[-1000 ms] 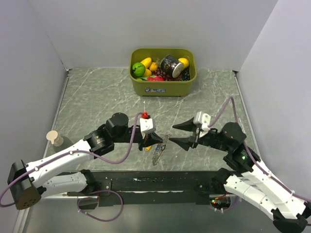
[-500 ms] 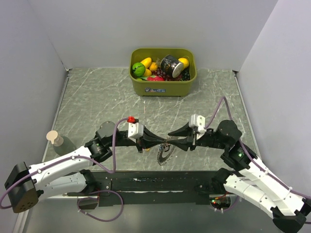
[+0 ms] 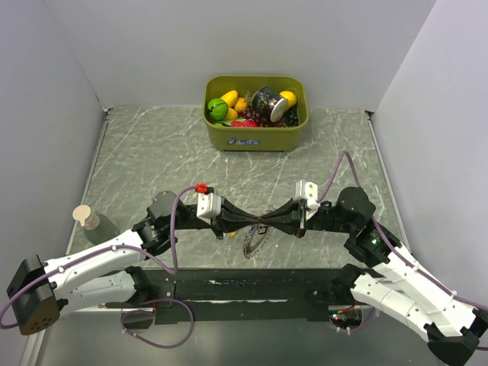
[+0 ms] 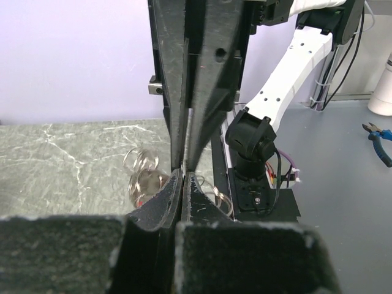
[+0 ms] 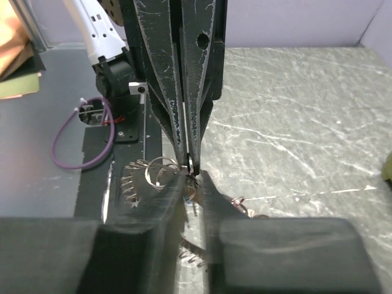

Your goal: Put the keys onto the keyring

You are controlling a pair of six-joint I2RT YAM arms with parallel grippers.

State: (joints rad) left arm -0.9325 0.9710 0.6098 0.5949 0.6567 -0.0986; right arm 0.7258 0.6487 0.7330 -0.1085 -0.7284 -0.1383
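keyring (image 3: 252,242) hangs front-centre over the table, top rim pinched in the left gripper (image 3: 257,223), fully clamped, probably to present it. right gripper (image 3: 268,223) meets it tip-to-tip, jaws at a slit; can't tell if it grips anything. keys too small to pick out. Olive bin (image 3: 255,139) at the back: toy fruit (image 3: 217,107), dark can (image 3: 267,101).

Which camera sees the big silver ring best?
The top external view: nearly the whole keyring shows there, small but uncovered. The right wrist view catches only pieces of its spiky rim, the rest hidden; the left wrist view gives only blurry silver loops.
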